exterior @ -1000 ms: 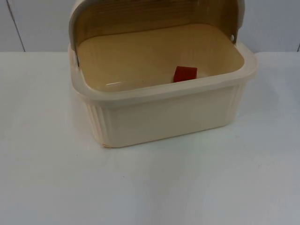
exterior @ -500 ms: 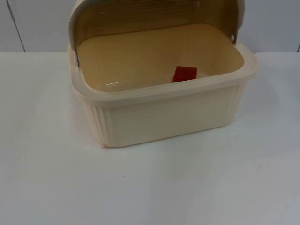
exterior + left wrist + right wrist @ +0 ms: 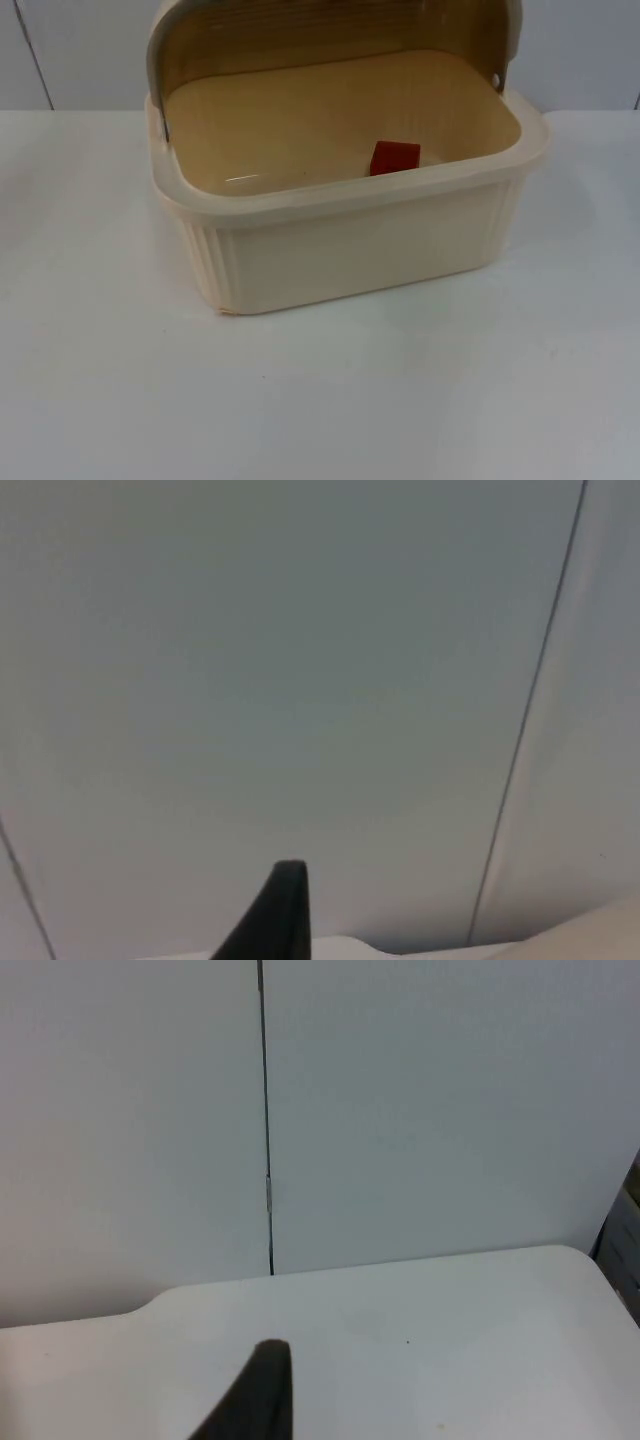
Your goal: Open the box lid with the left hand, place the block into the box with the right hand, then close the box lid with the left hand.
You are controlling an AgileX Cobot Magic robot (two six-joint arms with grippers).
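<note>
Left gripper (image 3: 285,920): one black fingertip in the left wrist view, raised and facing the grey partition wall (image 3: 300,680), with a thin strip of white table (image 3: 330,947) beneath it. Whether it is open or closed cannot be told, and nothing is seen in it. A dark vertical seam (image 3: 530,710) runs down the wall panel beside the fingertip.

Right gripper (image 3: 255,1400): one black fingertip in the right wrist view, above bare white table, pointing toward the wall. Whether it is open or closed likewise cannot be told, nothing seen held. A wall seam (image 3: 266,1110) runs down to the table's far edge.

Top view: cream box (image 3: 350,250) with ribbed side walls sits on the table just in front of the wall, turned a bit so its front left corner comes nearest the camera. Lid (image 3: 330,35) is open, rolled up and back over the rear of the box; it is brownish and translucent with a pale rim, and a small pivot fitting (image 3: 495,81) shows at its right end.

Red block (image 3: 395,158) lies inside the box on its floor, close behind the front wall and right of centre, its lower part hidden by the front rim (image 3: 350,195). It looks flat on the floor, apart from the side walls.
</note>
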